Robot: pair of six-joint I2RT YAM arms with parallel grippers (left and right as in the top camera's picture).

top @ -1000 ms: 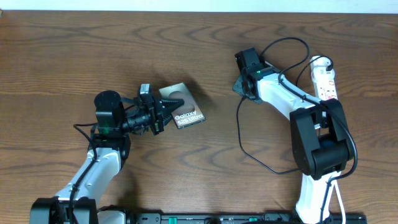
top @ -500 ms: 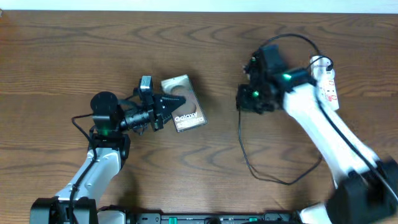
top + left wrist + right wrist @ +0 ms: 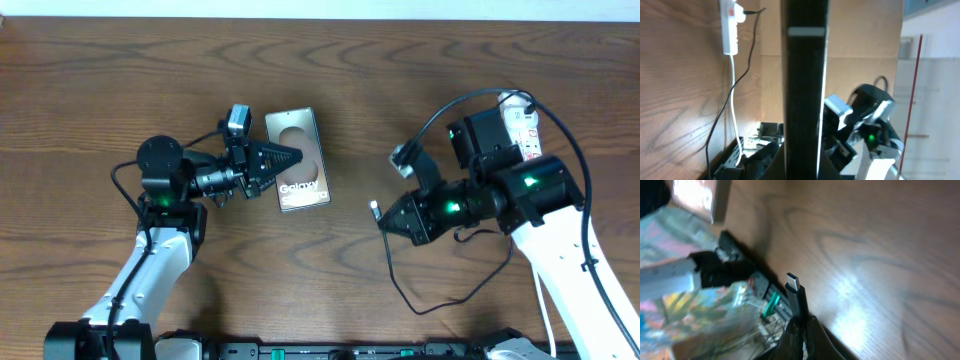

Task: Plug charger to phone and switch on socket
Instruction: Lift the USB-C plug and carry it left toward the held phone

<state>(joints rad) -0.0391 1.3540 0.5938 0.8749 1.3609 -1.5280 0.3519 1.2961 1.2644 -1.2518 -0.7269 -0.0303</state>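
Observation:
The phone [image 3: 300, 170], bronze-grey with white "Galaxy" lettering, is held well above the table left of centre, with my left gripper [image 3: 290, 157] shut on its left long edge. In the left wrist view the phone [image 3: 805, 85] is an edge-on dark slab between the fingers [image 3: 776, 169]. My right gripper [image 3: 384, 218] is shut on the charger's small connector tip [image 3: 374, 208], about a hand's width right of the phone. That tip [image 3: 796, 291] sticks up out of the closed right gripper [image 3: 802, 326]. The black cable [image 3: 400, 285] loops toward the front. The white socket [image 3: 524, 128] lies at the far right.
The socket's white cord [image 3: 733, 100] and the thin black cable [image 3: 747, 65] run along the table in the left wrist view. The right arm's body [image 3: 530, 190] partly covers the socket. A dark rail [image 3: 350, 352] borders the table's front edge.
The right arm swung from beside the socket toward the table's middle and front, carrying the connector tip. The left gripper turned the phone more upright in the view and lifted it slightly farther back.

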